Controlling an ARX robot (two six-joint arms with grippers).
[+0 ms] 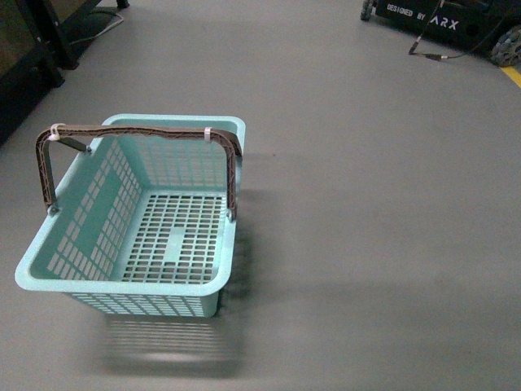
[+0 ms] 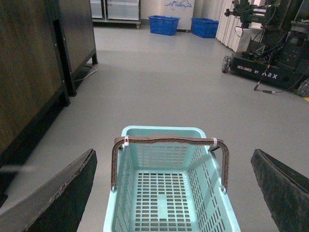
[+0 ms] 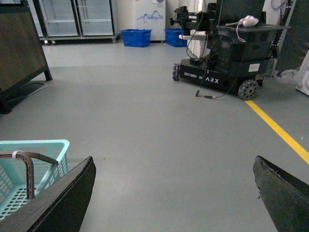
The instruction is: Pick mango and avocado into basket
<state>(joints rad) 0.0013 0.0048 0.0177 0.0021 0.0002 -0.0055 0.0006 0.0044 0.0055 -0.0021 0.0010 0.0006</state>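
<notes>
The basket sat empty on the floor with its handle raised. Neither mango nor avocado showed in any view, so the step was probably to find the fruit first, then grip it across its narrow width and lower it in clear of the handle. The left gripper and right gripper each had fingers spread wide, holding and touching nothing.

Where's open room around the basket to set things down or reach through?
The basket is empty; its slotted base is free, but the raised handles span it, so enter from the near side. The floor right of it is bare up to the cable and ARX base. Dark furniture crowds the far left.
</notes>
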